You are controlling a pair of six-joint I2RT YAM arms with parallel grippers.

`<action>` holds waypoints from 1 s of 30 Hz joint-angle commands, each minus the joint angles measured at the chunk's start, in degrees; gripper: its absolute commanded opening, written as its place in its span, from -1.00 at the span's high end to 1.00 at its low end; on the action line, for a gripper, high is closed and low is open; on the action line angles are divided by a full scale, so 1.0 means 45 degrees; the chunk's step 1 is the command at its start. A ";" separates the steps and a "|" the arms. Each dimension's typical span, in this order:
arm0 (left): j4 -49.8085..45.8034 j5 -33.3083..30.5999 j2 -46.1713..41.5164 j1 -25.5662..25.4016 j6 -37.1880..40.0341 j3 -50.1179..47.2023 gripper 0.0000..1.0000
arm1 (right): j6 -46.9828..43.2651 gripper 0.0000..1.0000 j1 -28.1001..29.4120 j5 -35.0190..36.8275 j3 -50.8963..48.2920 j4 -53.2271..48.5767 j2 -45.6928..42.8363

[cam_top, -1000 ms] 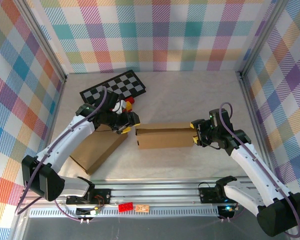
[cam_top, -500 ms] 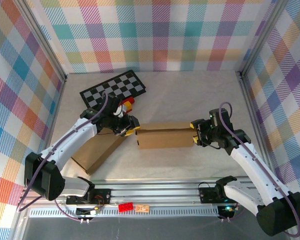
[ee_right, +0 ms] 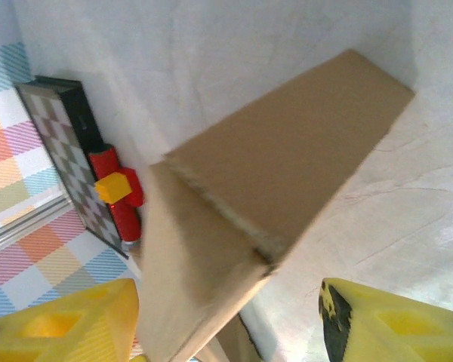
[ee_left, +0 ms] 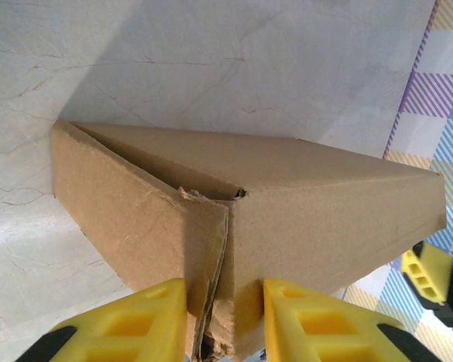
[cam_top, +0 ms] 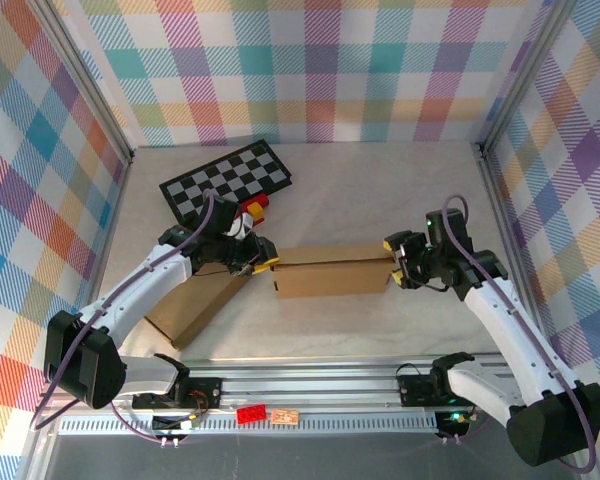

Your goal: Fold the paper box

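Since a moment ago my left gripper [cam_top: 263, 262] has squeezed in at the left end of the long brown cardboard box [cam_top: 330, 272]. My right gripper [cam_top: 393, 262] has let its jaws go wider, and the box has scooted a tiny bit to the right. The box lies in the middle of the pale stone-look table [cam_top: 380, 190], between my two grippers. In my left wrist view the yellow fingers [ee_left: 147, 317] press on both sides of the ragged folded end of the box, so that hand is clamped on it. In my right wrist view the other end sits loose between wide-apart jaws, with bare table showing beside one finger, so that hand grips nothing. I think the job is only partly done. The box looks tall and stood up, but its end flap is crumpled. Just beside my left arm lies a thick brown cardboard box [cam_top: 195, 300]. Farther back are a black and white checkered board [cam_top: 227, 177] and a small red and yellow toy block [cam_top: 252, 208]. I can read no words or labels anywhere.
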 commanded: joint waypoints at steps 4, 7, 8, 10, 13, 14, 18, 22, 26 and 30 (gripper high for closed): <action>-0.0299 -0.0101 0.0003 0.0148 0.0126 -0.0218 0.46 | -0.0660 -0.25 -0.0199 -0.0240 0.0157 -0.0787 -0.0242; -0.0296 -0.0053 -0.0006 0.0153 0.0106 -0.0178 0.46 | -0.0589 -0.21 -0.0395 -0.0381 -0.0217 -0.0709 -0.0293; -0.0297 -0.0042 -0.0005 0.0148 0.0107 -0.0172 0.46 | -0.0631 -0.20 -0.0460 -0.0400 -0.0292 -0.0742 -0.0265; -0.0297 0.0004 0.0012 0.0148 0.0117 -0.0168 0.46 | -0.0837 -0.17 -0.0638 -0.0344 -0.0407 -0.0929 -0.0254; -0.0306 0.0021 -0.0007 0.0148 0.0119 -0.0130 0.46 | -0.1140 -0.10 -0.0939 -0.0362 -0.0620 -0.1124 -0.0254; -0.0306 0.0041 0.0015 0.0148 0.0112 -0.0123 0.46 | -0.1258 -0.08 -0.1010 -0.0381 -0.0702 -0.1119 -0.0254; -0.0316 0.0199 0.0090 0.0155 0.0178 -0.0036 0.41 | -0.1653 0.02 -0.1102 -0.0420 -0.1009 -0.1121 -0.0154; -0.0354 0.0329 0.0247 0.0148 0.0263 0.0041 0.37 | -0.1813 0.08 -0.1122 -0.0282 -0.1296 -0.1197 -0.0097; -0.0422 0.0341 0.0342 0.0130 0.0423 0.0083 0.37 | -0.2033 0.12 -0.1134 0.0043 -0.1530 -0.1480 -0.0097; -0.0551 0.0377 0.0476 0.0036 0.0653 0.0088 0.41 | -0.2069 0.17 -0.1153 0.0024 -0.1711 -0.1549 -0.0002</action>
